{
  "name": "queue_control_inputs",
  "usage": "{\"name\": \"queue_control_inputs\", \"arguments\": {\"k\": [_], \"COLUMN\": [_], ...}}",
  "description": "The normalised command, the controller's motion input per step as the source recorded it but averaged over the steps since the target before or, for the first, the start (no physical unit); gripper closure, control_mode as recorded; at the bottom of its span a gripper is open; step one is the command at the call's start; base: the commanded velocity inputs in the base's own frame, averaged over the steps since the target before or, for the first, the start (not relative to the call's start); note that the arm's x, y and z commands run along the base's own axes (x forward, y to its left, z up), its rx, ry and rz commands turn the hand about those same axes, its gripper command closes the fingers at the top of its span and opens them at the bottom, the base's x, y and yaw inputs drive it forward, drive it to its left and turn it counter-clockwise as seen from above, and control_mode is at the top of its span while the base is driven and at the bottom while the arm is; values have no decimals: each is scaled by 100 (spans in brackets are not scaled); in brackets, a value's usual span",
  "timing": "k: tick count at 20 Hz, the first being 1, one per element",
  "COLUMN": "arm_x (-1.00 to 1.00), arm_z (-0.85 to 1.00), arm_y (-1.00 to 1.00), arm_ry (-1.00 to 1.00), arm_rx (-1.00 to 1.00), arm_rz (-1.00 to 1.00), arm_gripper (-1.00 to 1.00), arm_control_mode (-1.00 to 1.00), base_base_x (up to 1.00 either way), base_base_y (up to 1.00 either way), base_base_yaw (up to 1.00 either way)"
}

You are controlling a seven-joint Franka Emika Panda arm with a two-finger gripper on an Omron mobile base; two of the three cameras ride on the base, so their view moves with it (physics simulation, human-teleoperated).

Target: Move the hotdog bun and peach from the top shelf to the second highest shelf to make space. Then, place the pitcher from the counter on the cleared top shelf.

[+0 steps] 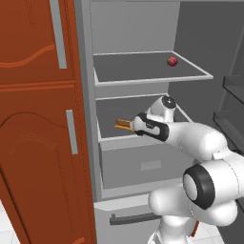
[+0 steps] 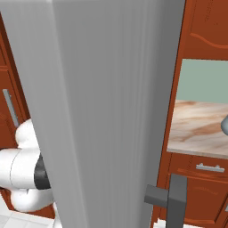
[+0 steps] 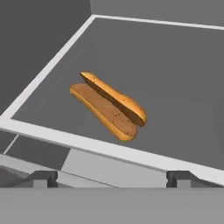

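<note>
In the hand view the gripper (image 3: 112,177) is hanging just outside the fridge, its two dark fingertips (image 3: 43,178) standing wide apart at the bottom of the view with nothing between them. Just beyond them the pale front edge of the second highest shelf (image 3: 109,148) is crossing the view, and past that edge the hotdog bun (image 3: 109,105) is lying on the grey shelf surface, split open, clear of both fingers and roughly midway between their lines, a little toward the left one. It is sitting near the shelf's front and left edges.

In the left base view the white arm (image 1: 200,143) is reaching in from the lower right toward the same shelf, and the bun (image 1: 123,125) is showing as a tan end poking out beside the dark wrist. Above it, on the top shelf (image 1: 152,78), the peach (image 1: 172,61) is resting toward the back right, well apart from the gripper. A red-brown cupboard door (image 1: 38,119) is standing to the left of the fridge.

In the right base view the grey fridge door (image 2: 111,111) is blocking the interior, with the counter (image 2: 200,127) beyond it to the right and the pitcher (image 2: 224,126) peeking in at the frame's edge.
</note>
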Motion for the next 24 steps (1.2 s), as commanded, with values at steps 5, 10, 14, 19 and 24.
{"name": "queue_control_inputs", "arguments": {"k": [5, 10, 14, 19, 24], "arm_x": [-36, -44, -69, -65, -29], "arm_z": [100, 86, 31, 29, 54], "arm_y": [-1, -1, -3, -19, -22], "arm_ry": [0, 3, 4, 1, 0], "arm_rx": [0, -4, -1, 0, 0], "arm_rz": [0, -9, -26, -35, -24], "arm_gripper": [-100, -100, -100, -100, -100], "arm_control_mode": [-100, -100, -100, -100, -100], "base_base_x": [0, 0, 0, 0, 0], "base_base_y": [0, 0, 0, 0, 0], "base_base_yaw": [0, 0, 0, 0, 0]}}
